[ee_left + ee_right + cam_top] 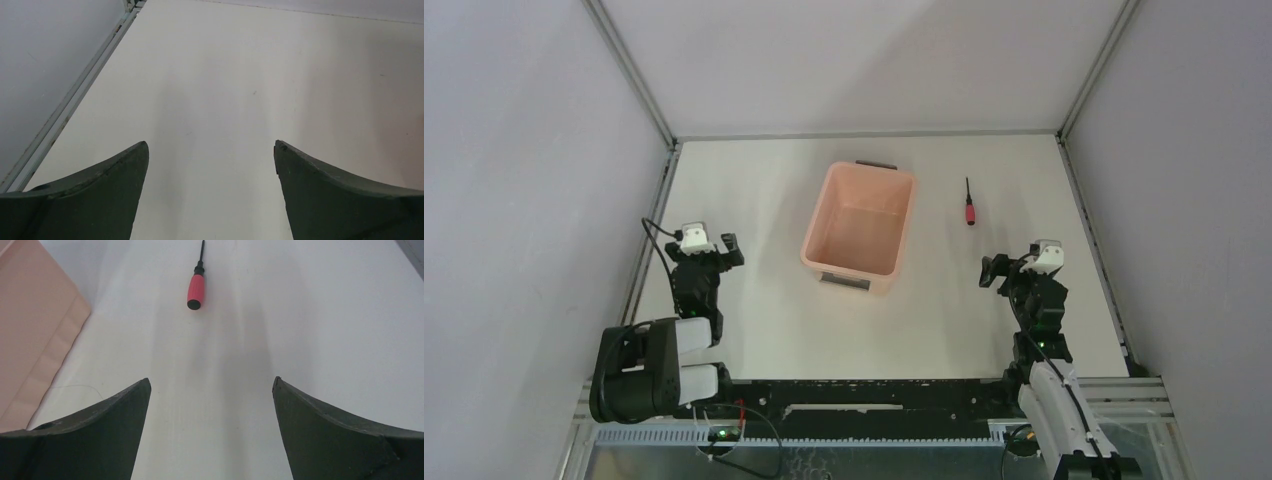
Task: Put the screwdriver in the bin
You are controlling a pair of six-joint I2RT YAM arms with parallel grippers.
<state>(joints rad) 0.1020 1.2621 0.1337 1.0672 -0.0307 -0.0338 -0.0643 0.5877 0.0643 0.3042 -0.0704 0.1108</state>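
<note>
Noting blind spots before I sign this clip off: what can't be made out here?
Small red-handled screwdriver: tip type too small in the top view; shaft end cut by the right wrist view's upper edge.
Salmon-pink plastic bin: mostly cut by the right wrist view's left edge; absent from the left wrist view.

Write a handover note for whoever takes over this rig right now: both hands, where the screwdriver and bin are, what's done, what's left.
Left hand: open, empty, over the table, left of the bin.
Right hand: open, empty, pointing toward the screwdriver, not touching it.
Screwdriver: flat on the table, right of the bin and apart from it, handle toward the arms.
Bin: upright, empty.
Done: nothing yet.
Left: grasp the screwdriver, probably with the right hand, and put it in the bin.
</note>
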